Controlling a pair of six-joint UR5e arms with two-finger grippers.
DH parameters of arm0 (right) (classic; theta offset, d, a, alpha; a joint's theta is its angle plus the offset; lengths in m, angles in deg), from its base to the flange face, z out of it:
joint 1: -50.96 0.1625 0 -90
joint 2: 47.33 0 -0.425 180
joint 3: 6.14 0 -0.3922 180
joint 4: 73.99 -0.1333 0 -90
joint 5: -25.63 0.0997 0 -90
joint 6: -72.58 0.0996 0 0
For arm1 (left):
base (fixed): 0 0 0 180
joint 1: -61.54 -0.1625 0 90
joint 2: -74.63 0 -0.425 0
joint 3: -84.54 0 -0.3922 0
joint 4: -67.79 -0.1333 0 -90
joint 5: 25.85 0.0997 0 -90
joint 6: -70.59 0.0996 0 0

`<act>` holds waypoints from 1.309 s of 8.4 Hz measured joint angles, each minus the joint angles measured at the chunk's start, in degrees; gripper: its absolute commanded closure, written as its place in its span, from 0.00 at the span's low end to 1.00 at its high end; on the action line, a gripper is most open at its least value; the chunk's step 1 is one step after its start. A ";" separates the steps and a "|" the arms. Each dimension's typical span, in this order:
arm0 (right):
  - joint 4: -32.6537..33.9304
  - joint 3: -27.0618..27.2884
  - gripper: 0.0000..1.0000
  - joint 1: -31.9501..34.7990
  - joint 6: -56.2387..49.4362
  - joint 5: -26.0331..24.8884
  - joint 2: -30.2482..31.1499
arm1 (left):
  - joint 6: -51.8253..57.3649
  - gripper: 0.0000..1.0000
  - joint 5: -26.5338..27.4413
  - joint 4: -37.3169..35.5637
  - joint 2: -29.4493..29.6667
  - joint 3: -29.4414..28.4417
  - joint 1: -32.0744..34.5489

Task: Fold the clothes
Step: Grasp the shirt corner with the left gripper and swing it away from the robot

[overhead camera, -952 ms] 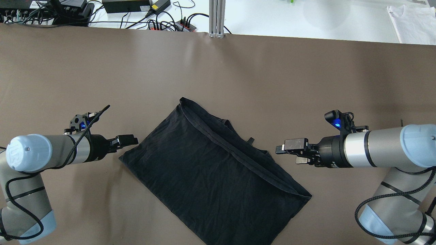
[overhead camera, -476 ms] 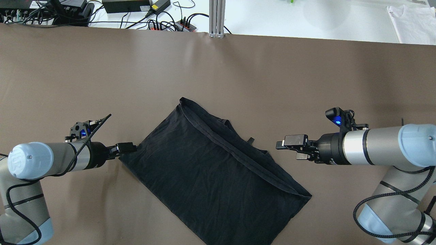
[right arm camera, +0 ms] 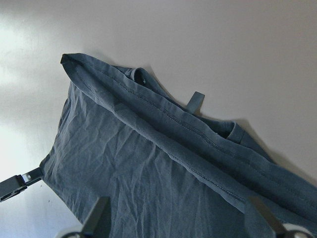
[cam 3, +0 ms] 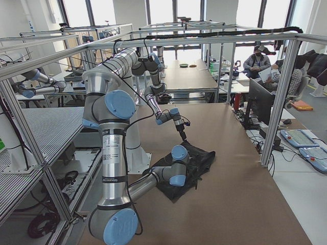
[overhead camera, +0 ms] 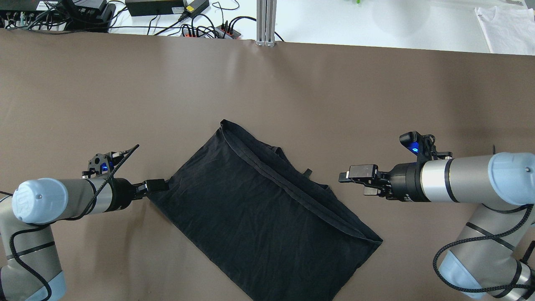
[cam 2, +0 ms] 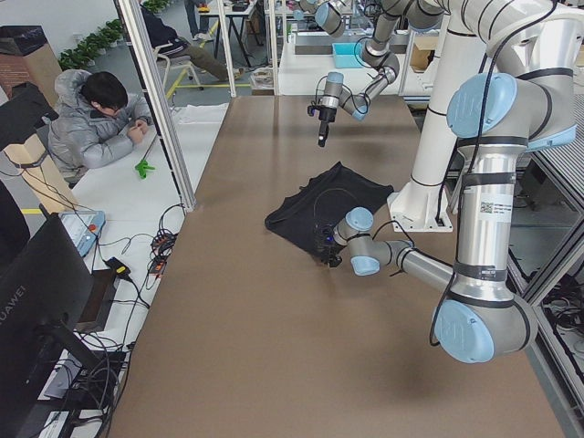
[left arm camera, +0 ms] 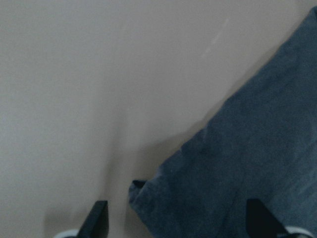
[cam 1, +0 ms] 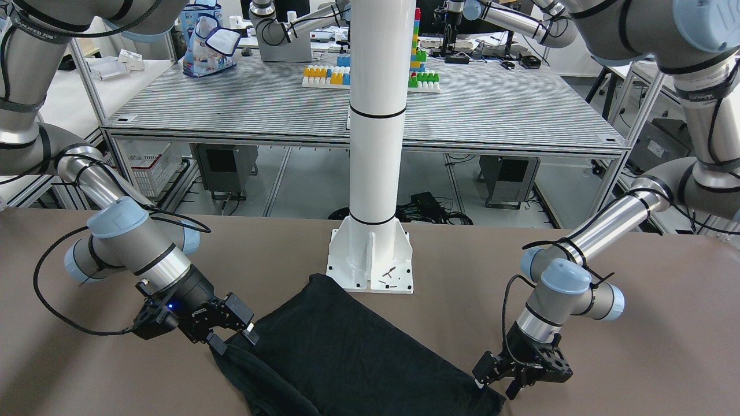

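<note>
So, left pincer (overhead camera: 161, 184) sits wide open around a corner of the black garment (overhead camera: 259, 217); right pincer (overhead camera: 347, 179) hangs open nearby, holding nothing.

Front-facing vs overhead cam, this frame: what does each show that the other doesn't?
Front-facing only: the white cylindrical pole on its bolted white base plate, and coloured toy blocks on the striped bench behind.
Overhead only: black power bricks and cables past the table's far edge, and a white cloth at top right.
Both: the wrinkled black fabric garment on the brown table, the left gripper at one corner, the right gripper near the opposite side.
</note>
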 measured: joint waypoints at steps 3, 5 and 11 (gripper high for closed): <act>0.00 0.00 0.05 0.00 0.02 -0.04 -0.03 | 0.02 0.85 0.00 0.03 0.16 -0.66 -0.11; 0.00 -0.01 0.05 0.00 0.04 -0.04 0.00 | -0.01 1.00 0.01 0.03 0.23 -0.86 -0.07; -0.09 0.06 0.05 0.00 0.37 -0.04 0.35 | -0.57 1.00 1.01 -0.12 0.24 0.91 0.04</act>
